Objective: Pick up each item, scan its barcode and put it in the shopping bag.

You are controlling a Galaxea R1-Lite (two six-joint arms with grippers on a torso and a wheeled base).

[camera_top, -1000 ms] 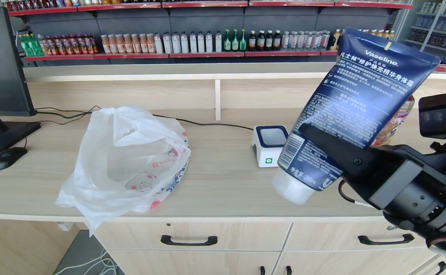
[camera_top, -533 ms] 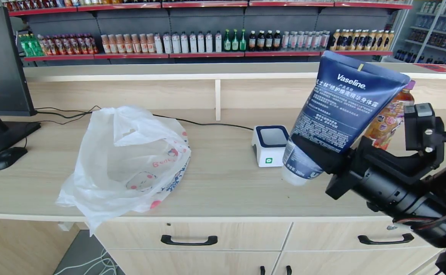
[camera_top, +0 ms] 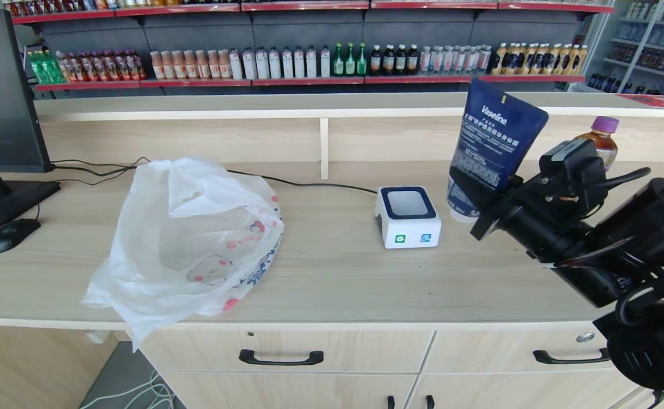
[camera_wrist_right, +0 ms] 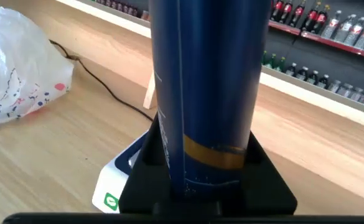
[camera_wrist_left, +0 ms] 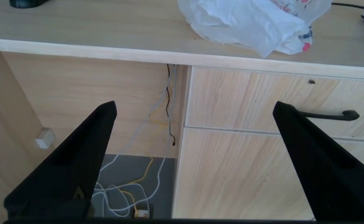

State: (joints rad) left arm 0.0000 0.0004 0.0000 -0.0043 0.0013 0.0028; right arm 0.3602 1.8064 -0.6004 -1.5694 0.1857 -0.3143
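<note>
My right gripper (camera_top: 482, 201) is shut on a dark blue lotion tube (camera_top: 493, 145), held cap-down and nearly upright just right of the white scanner (camera_top: 406, 217) on the counter. In the right wrist view the lotion tube (camera_wrist_right: 203, 87) stands between the fingers, with the scanner (camera_wrist_right: 122, 180) below and the white plastic shopping bag (camera_wrist_right: 17, 65) far off. The shopping bag (camera_top: 189, 238) lies open-mouthed on the counter's left half. A bottle with a purple cap (camera_top: 601, 136) stands behind my right arm. My left gripper (camera_wrist_left: 194, 162) hangs open below the counter's front edge, facing the drawers.
A monitor (camera_top: 2, 96) and a mouse (camera_top: 12, 234) sit at the counter's far left, with cables (camera_top: 303, 183) running along the back. A raised wooden ledge (camera_top: 320, 113) borders the counter's rear. Drawer handles (camera_top: 280, 358) line the front.
My right gripper has carried the lotion tube away from the camera and down, to the counter beside the scanner's right side, turning it more upright. The bottle behind it is now uncovered.
</note>
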